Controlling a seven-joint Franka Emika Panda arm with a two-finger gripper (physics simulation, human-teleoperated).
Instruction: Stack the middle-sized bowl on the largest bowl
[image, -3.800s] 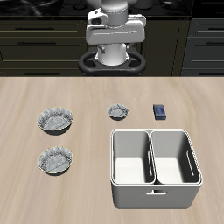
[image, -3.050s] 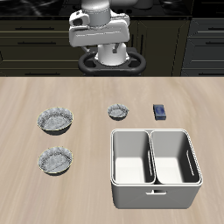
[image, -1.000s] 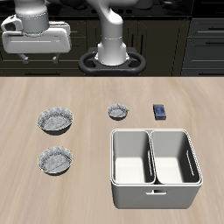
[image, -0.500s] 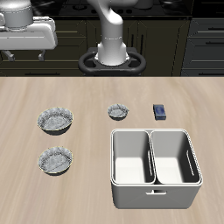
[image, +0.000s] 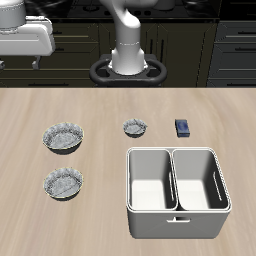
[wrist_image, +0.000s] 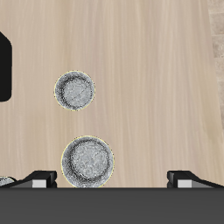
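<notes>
The jaws stand wide apart and hold nothing. In the wrist view their two fingertips (wrist_image: 38, 178) show well separated, with part of the largest bowl showing between them. In the exterior view the arm (image: 125, 40) reaches from its base out past the worktop's back edge, and its hand hangs high above the back corner, well apart from everything on the worktop.

In that view, with 12 o'clock set toward the back edge, two fluted grey bowls sit one behind the other, near each other but not touching. They are close to twins. The one farther back seems a shade wider, so I take it as the largest bowl (image: 62, 138). The middle bowl (image: 63, 183) is at 6 o'clock from it, nearer the front edge. Both stand upright on the bare wood, with nothing seen inside them.

The wrist view shows the same pair. The largest bowl (wrist_image: 87, 161) is closer to the fingertips and the middle bowl (wrist_image: 75, 90) lies beyond it. Both are clear of the jaws.

A tiny bowl (image: 135, 127) stands at about 3 o'clock from the largest bowl, well apart from it. A small blue block (image: 183, 127) lies farther along at 3 o'clock from the tiny bowl. A pale bin (image: 130, 195) with two compartments sits at 6 o'clock from those two, close to the front edge.
</notes>
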